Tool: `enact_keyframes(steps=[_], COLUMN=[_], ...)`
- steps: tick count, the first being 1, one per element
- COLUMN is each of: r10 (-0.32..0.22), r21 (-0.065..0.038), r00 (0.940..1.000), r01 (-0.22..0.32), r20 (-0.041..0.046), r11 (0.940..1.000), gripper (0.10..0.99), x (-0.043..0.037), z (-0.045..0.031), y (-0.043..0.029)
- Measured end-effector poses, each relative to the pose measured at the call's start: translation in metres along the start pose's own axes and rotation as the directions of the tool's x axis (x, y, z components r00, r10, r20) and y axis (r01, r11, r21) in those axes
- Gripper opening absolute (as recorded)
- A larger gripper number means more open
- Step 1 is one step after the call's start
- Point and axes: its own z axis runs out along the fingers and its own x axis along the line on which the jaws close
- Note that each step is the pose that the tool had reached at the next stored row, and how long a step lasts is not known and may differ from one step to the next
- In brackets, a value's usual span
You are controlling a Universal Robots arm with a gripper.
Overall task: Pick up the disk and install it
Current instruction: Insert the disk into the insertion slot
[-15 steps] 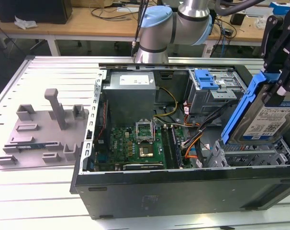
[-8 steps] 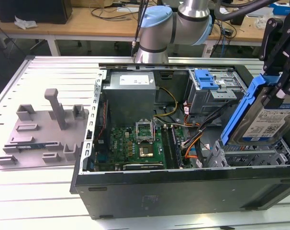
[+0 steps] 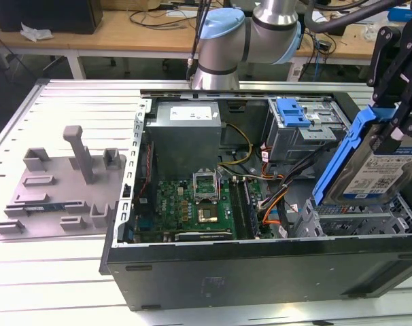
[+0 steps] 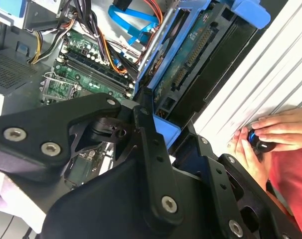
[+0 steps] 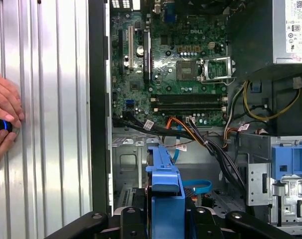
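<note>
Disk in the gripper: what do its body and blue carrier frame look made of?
Disk: silver-grey body, probably metal, under a white-and-blue printed label, likely paper or film. Carrier frame: bright blue, evenly coloured with rounded moulded edges, so most likely plastic, semi-matte.

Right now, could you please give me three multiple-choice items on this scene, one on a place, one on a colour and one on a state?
1. Where is the disk?
A. flat on the floor
B. over the drive cage, at the exterior view's right
C. inside a cardboard box

2. Its carrier frame is:
A. red
B. yellow
C. blue

3. The gripper is:
A. shut on the disk
B. open and empty
C. open around a screwdriver

Answers:
1 B, it hangs tilted above the cage.
2 C, blue plastic edges the disk.
3 A, it clamps the frame from above.
</note>
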Motion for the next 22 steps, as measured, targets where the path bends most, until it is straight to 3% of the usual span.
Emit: enact_keyframes(steps=[22], r10=[-0.018], r21=[0.000], r00=[0.9998], r01=[0.018], r20=[0.0001], r11=[0.9998], gripper=[0.369], x=[0.0035], z=[0.0008], y=[-0.0008])
